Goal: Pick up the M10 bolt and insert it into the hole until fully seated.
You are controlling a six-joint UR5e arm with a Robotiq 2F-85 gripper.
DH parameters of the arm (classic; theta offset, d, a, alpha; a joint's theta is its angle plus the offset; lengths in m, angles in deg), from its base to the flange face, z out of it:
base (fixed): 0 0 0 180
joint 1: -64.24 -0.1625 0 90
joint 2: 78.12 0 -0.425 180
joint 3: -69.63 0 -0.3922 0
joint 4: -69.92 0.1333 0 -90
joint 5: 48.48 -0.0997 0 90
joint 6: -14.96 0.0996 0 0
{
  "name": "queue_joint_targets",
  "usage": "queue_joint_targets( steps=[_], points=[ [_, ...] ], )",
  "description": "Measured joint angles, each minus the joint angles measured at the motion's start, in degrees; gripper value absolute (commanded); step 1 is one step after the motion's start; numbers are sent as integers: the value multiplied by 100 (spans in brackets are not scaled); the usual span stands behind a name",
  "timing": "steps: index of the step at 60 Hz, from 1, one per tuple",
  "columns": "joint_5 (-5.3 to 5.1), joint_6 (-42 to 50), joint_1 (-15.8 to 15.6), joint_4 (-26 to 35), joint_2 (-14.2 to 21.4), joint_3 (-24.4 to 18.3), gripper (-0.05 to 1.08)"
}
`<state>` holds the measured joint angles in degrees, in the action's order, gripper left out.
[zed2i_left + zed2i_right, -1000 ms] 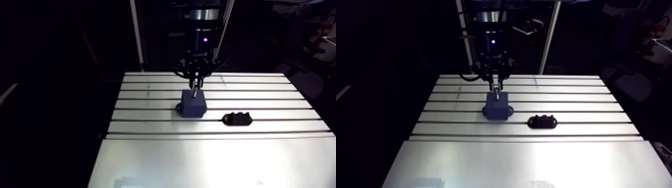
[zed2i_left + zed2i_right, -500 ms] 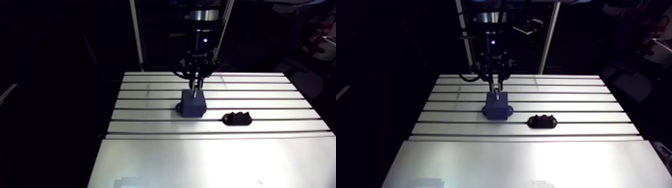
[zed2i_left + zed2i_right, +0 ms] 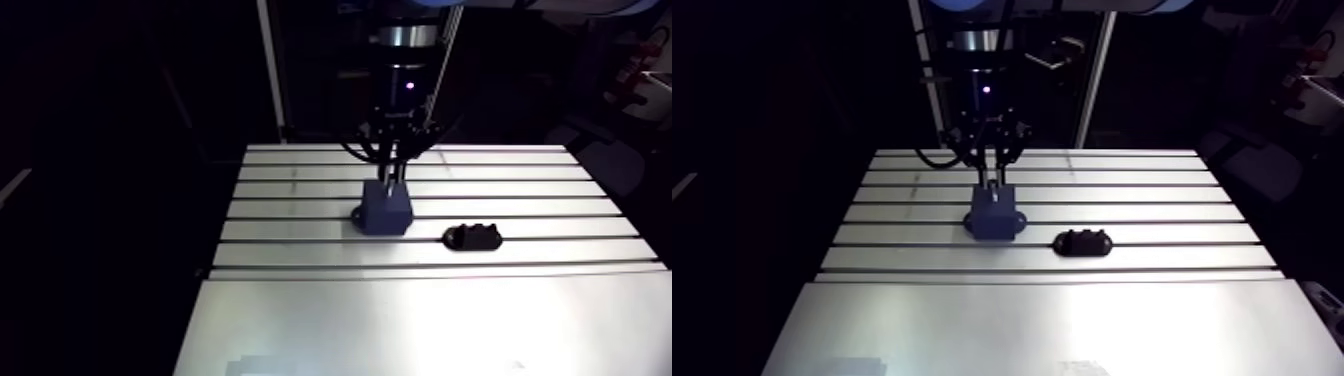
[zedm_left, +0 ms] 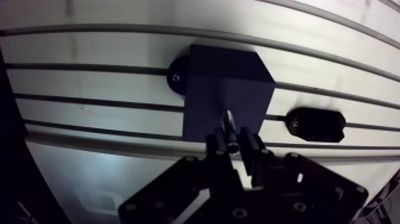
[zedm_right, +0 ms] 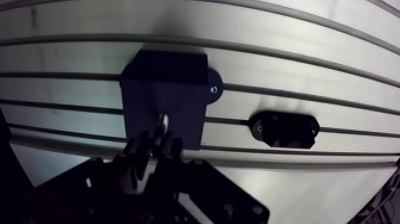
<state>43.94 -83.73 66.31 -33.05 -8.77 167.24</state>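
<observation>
A dark blue block (image 3: 385, 209) stands on the slotted table (image 3: 300, 225), bolted down through a round foot (image 4: 176, 77). My gripper (image 4: 234, 142) hangs straight above the block and is shut on the M10 bolt (image 4: 228, 122), a short silvery shaft that sticks out between the fingertips and points down at the block's top face (image 4: 226, 98). In the arm view the bolt (image 3: 993, 184) reaches the block's top edge. The hole itself is hidden by the bolt and the fingers.
A low black holder (image 3: 473, 237) with a bumpy top lies on the table to the right of the block, apart from it. A smooth plate (image 3: 420, 320) covers the table's near half, past the last slot.
The wrist and gripper have moved slightly down toward the block with the bolt still held; the block and the black holder have stayed in place.
</observation>
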Motion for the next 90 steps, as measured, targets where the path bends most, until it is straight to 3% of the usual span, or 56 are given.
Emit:
queue_joint_targets(
  steps=[12,17,18,19,20,21,22,23,24,26,67,90],
  points=[
    [0,2,3,-7,-3,27,105],
    [0,3,3,-7,-5,32,94],
    [0,3,3,-7,-5,32,79],
    [0,2,3,-7,-5,32,79],
    [0,2,4,-6,-5,32,56],
    [0,2,4,-6,-6,33,56],
    [0,1,4,-5,-8,33,29],
    [0,1,4,-5,-9,32,29],
    [0,0,4,-5,-11,33,5],
    [1,-3,4,-4,-15,33,1],
    [-24,-70,4,-83,70,13,0],
    [-93,33,-6,712,397,-608,0]
  ],
)
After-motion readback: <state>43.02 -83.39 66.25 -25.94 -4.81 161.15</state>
